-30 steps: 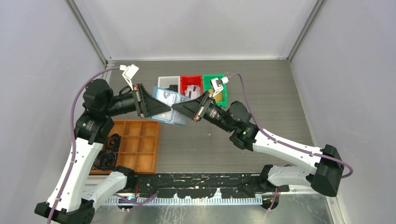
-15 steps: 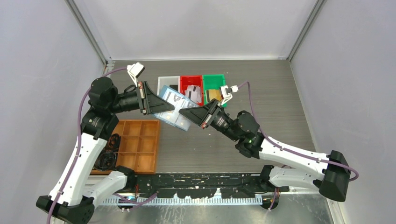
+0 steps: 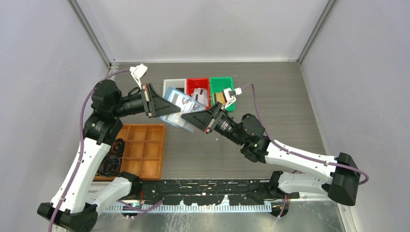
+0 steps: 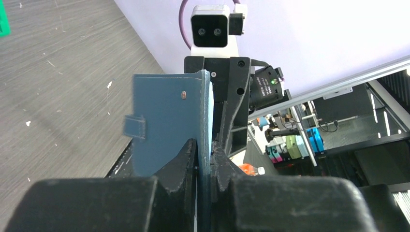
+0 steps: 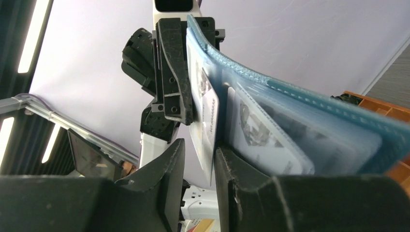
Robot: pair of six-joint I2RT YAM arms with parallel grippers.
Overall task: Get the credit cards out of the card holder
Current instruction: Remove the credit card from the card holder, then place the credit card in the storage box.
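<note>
Place: robotics lab test cell | Evidence: plain white enclosure walls (image 3: pixel 203 24) — aluminium frame posts (image 3: pixel 91 34) — grey worktable (image 3: pixel 290 96)

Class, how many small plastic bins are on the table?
3, in one row at the far side: white bin left, red bin middle, green bin right. The raised card holder may hide more.

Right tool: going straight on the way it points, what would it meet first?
Probably the white card in the card holder; it lies between the right tool's fingers, though depth is unclear.
</note>
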